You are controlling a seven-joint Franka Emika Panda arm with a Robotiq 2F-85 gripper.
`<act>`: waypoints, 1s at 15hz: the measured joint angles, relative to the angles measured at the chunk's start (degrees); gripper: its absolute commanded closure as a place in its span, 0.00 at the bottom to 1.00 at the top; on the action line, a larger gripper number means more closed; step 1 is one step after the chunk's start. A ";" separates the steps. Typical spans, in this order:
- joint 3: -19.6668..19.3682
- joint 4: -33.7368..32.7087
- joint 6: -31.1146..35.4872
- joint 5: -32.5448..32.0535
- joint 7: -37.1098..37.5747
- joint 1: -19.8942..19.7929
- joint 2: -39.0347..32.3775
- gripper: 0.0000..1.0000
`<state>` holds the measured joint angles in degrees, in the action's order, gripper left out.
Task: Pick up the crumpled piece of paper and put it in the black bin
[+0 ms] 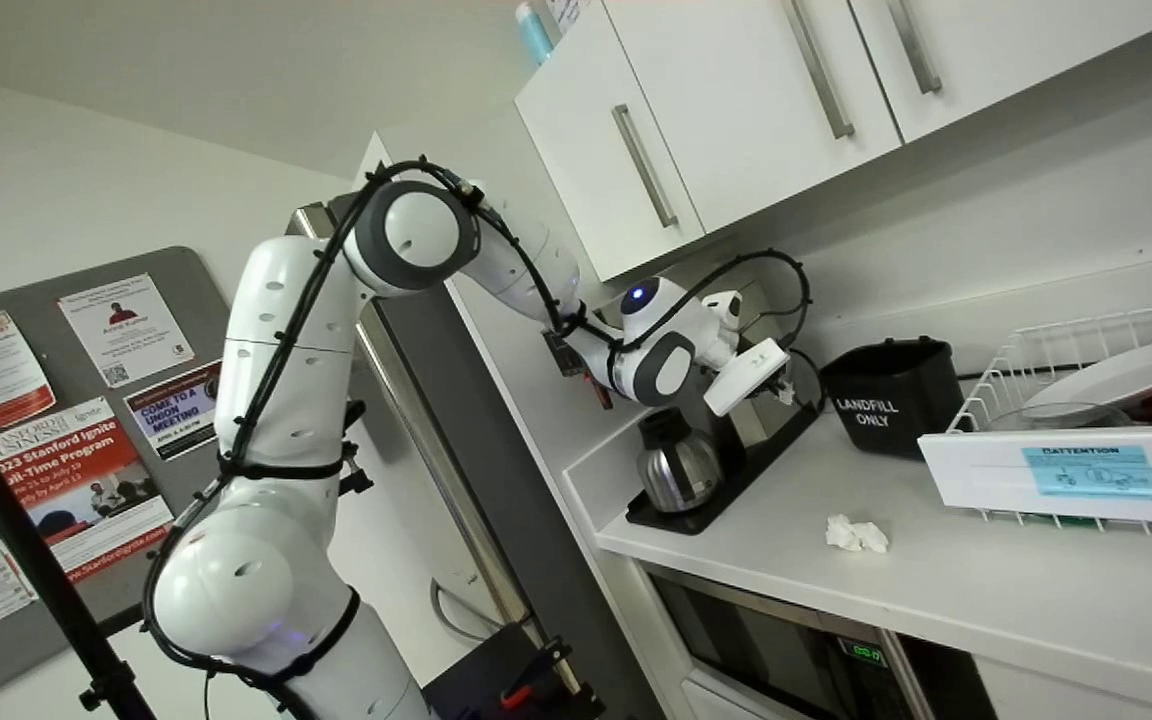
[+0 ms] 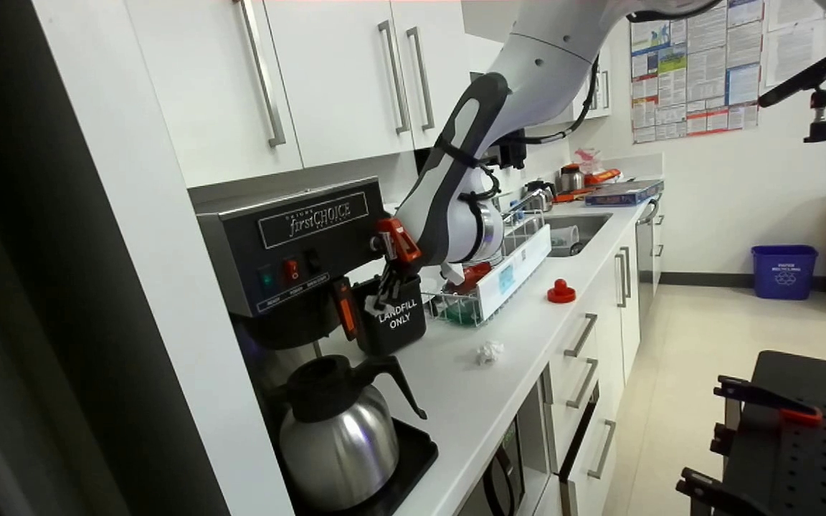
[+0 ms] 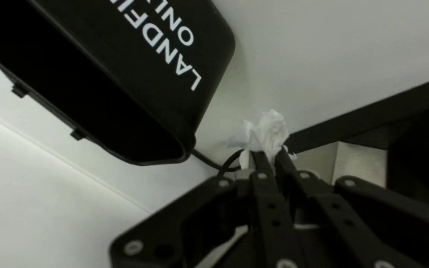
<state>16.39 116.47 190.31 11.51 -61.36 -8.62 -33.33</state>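
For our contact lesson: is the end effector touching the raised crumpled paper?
Touching: the wrist view shows the raised crumpled paper pinched by the end effector.

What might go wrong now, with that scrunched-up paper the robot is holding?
It might miss: in the wrist view the crumpled paper appears beside the black bin, not over its opening, so letting go now could drop it outside. It might slip: the hand seems to pinch it only at the fingertips, with loose bits sticking out. It might bump something: the coffee machine looks close by, so a careless move could knock it.
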 measured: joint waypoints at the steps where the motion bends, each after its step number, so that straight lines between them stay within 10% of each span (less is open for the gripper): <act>1: 0.01 0.82 2.46 1.09 0.80 0.05 0.38 0.98; 15: -14.77 2.74 8.24 -7.75 26.47 8.13 5.92 0.98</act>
<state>1.62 119.20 198.55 3.76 -34.88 -0.49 -27.41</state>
